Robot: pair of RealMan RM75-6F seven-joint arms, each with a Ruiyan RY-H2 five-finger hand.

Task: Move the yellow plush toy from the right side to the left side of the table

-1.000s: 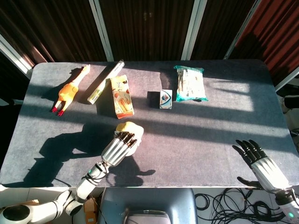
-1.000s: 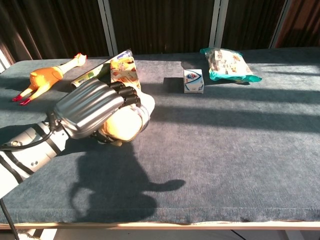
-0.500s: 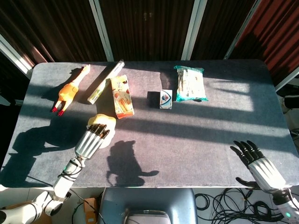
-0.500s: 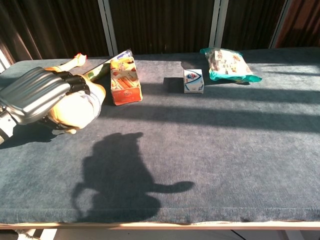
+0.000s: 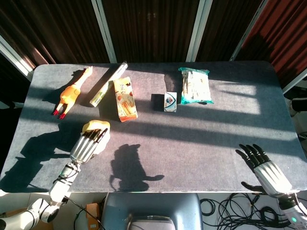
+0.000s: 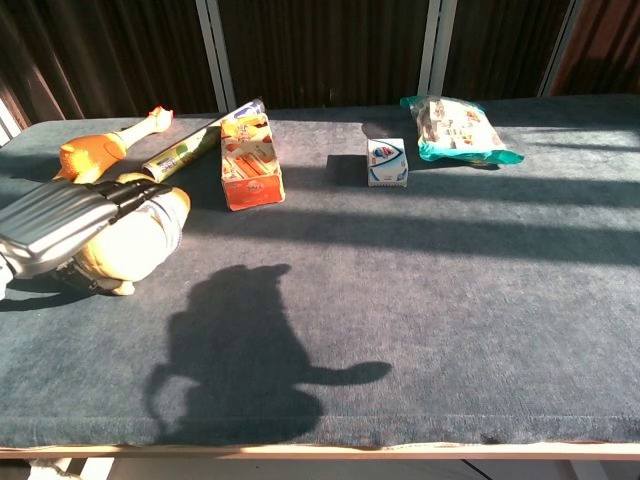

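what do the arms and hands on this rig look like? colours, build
Both the left hand and right hand have ribbed silver metallic backs with black fingers. The left forearm is white with black bands and a dark exposed wrist joint. Right arm mostly out of frame.

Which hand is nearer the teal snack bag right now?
The right hand, though neither is close. It is open at the table's near right edge, with the teal snack bag far beyond it. The left hand is releasing the yellow plush toy at the near left.
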